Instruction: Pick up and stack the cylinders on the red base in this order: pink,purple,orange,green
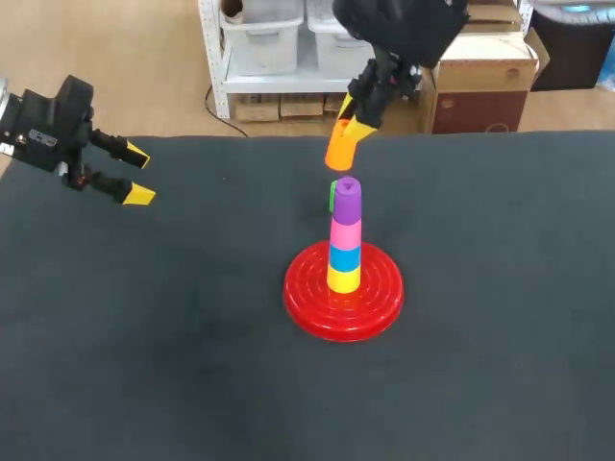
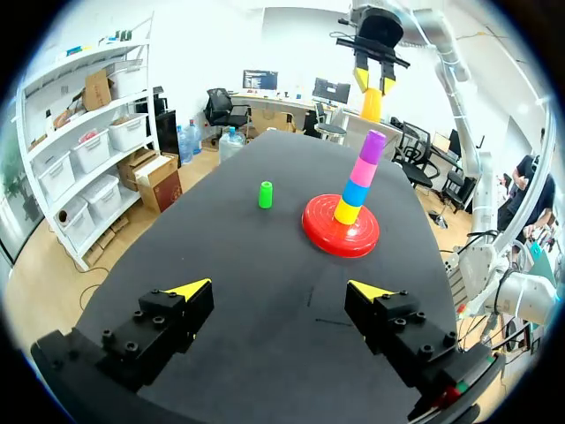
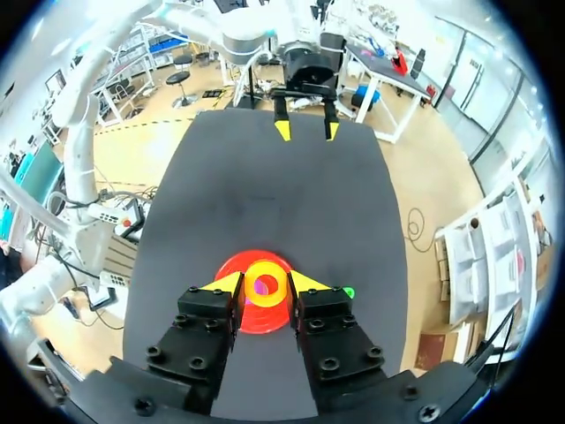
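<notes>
The red base [image 1: 312, 309] carries a stack of yellow, blue, pink [image 1: 346, 234] and purple [image 1: 347, 196] cylinders. My right gripper [image 1: 351, 123] hangs above and slightly behind the stack, shut on the orange cylinder [image 1: 341, 149]. In the right wrist view the orange cylinder [image 3: 265, 285] sits between the fingers, directly over the base [image 3: 231, 265]. The green cylinder [image 2: 265, 194] stands on the table beside the base and is mostly hidden behind the stack in the head view [image 1: 332, 195]. My left gripper [image 1: 138, 176] is open and empty at the table's far left.
The dark table [image 1: 173, 365] has bare room to the left, right and front of the base. In the left wrist view the base [image 2: 340, 237] lies well ahead of my left gripper [image 2: 281, 290].
</notes>
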Available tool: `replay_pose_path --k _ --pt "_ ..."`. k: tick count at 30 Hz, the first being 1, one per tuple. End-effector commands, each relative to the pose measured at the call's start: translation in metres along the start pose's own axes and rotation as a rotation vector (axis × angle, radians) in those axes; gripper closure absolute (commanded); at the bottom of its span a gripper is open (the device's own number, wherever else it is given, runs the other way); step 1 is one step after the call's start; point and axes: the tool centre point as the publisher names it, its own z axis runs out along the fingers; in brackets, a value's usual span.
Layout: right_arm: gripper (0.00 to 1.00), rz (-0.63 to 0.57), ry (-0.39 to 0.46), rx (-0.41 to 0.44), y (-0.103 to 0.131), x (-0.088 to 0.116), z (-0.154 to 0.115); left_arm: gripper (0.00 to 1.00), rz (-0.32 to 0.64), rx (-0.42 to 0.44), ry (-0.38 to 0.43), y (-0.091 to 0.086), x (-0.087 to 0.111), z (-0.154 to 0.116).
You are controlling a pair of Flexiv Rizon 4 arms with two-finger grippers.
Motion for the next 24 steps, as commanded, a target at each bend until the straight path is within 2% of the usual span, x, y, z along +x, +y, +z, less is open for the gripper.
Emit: replay_pose_path --k 1,14,24 --pt "1.0 -0.005 -0.035 0.184 0.007 0.006 0.004 0.0 0.002 -0.001 -0.003 0.0 0.001 0.0" --pt "1.0 -0.022 0.046 0.137 0.011 0.012 -0.011 0.0 0.002 -0.001 -0.003 0.0 0.001 0.0" --pt "1.0 -0.023 0.058 0.063 0.018 0.01 -0.003 0.0 0.002 -0.001 -0.003 0.0 0.001 0.0"
